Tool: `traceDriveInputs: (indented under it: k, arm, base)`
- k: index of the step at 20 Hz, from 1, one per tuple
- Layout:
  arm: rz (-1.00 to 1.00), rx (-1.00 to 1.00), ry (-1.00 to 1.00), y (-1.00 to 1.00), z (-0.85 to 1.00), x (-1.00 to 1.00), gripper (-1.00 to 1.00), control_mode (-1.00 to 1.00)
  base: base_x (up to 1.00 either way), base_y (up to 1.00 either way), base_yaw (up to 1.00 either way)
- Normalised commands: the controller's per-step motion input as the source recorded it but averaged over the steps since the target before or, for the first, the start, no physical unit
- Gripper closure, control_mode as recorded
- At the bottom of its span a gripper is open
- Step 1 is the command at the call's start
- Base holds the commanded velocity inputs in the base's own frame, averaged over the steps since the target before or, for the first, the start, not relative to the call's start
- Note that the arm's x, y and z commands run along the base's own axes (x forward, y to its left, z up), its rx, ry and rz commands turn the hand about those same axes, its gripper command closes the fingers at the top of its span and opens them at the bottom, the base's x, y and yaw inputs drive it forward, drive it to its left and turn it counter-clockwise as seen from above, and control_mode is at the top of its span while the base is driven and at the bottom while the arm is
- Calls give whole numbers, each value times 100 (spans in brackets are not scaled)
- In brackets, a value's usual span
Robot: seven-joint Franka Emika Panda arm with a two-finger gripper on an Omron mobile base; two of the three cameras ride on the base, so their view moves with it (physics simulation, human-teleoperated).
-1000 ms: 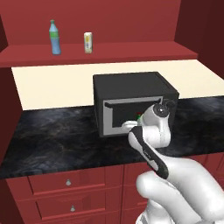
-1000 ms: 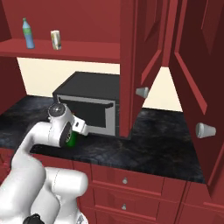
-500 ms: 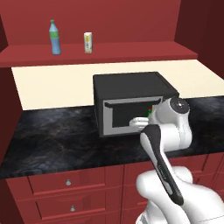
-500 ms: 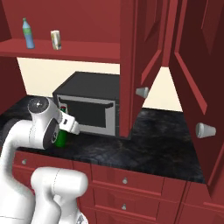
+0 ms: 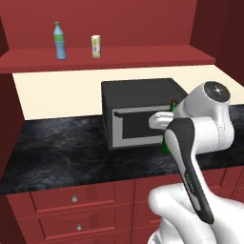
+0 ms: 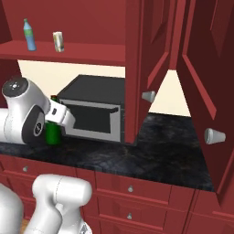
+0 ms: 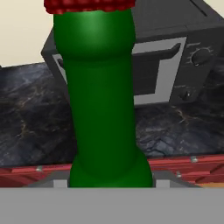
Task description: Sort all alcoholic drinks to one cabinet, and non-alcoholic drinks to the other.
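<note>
Green bottle [image 7: 103,100] w/ red cap is seen grasped in claw [image 6: 58,119], lifted at 9 o'clock of microwave [image 6: 93,107] above surface [image 6: 151,151]. Step judged: transport; next, placement in open cabinet [image 6: 151,55] at 3 o'clock is called for.

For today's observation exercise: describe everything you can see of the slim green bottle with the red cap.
The green bottle looks like smooth, glossy, dark green glass or plastic, with a round body narrowing slightly into a thick neck under a knobbly red cap. It stands upright in front of the dark microwave, over the black marbled counter. The gripper is at its body, seemingly holding it; the finger contact is hidden. Whether its base touches the counter cannot be told.
</note>
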Motion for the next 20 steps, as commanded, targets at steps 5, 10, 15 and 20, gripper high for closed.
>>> traceDriveInputs:
  k: [5, 10, 15, 20]
  arm:
    - [2, -5, 1, -34, 42, -56, 100, -100]
    - [4, -1, 9, -35, 11, -47, 100, -100]
    - [2, 0, 11, -8, 1, -14, 100, -100]
    - [0, 0, 3, 0, 0, 0, 100, 100]
  base:
    - [0, 0, 0]
    - [0, 0, 0]
    - [0, 0, 0]
    - [-62, -4, 0]
